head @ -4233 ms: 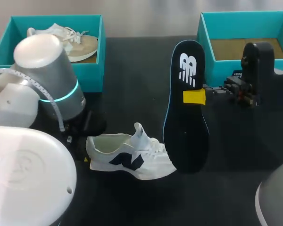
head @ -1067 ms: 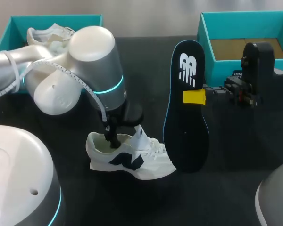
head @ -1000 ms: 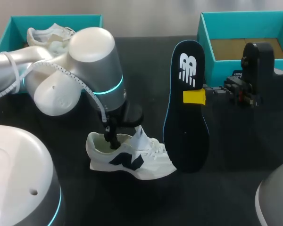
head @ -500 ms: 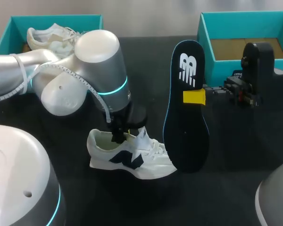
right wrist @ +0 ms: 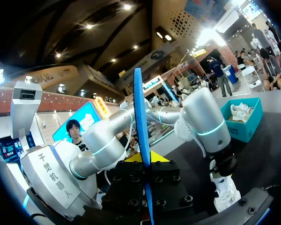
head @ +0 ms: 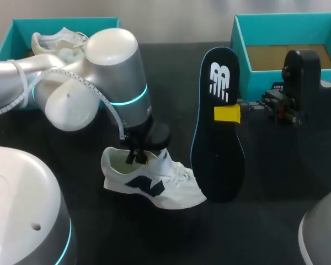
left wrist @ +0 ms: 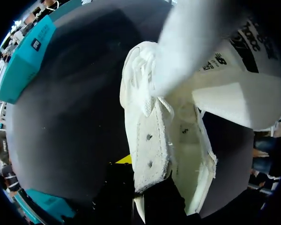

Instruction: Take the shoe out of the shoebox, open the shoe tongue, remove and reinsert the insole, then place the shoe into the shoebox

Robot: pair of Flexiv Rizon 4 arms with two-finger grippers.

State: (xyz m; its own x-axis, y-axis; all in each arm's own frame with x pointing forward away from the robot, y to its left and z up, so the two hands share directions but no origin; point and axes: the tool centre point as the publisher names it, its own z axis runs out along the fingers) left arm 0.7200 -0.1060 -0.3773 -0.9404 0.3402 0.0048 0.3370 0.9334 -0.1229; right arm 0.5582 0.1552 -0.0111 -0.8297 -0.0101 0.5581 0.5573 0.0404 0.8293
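While the black table [head: 276, 221] carries the white shoe and both shoeboxes, the two arms occupy most of the space above it. The left arm [head: 116, 72] enters from the left edge and bends down toward the middle of the table. The right arm [head: 303, 83] enters from the right edge and lies level above the surface.

One teal shoebox [head: 60, 22] sits at the far left corner and contains a second pale shoe [head: 52, 40]. The other shoebox [head: 256, 83] sits at the far right corner, with only a brown lining visible inside.

The dark insole [head: 218, 160], edged in blue, is held in the air well above the middle of the table, its printed face toward the head camera. Its lower end is well above the height of the shoe, not touching it.

The white shoe [head: 154, 185] rests on its sole left of centre, toward the near edge, well apart from both boxes, toe toward the right edge.

The right gripper [head: 227, 114] is clamped on the insole at mid-length, narrow, one yellow tip on each face. The right wrist view shows the insole edge-on between the tips.

The left gripper [head: 137, 157] is lowered into the shoe opening at the tongue. It is nearly closed.
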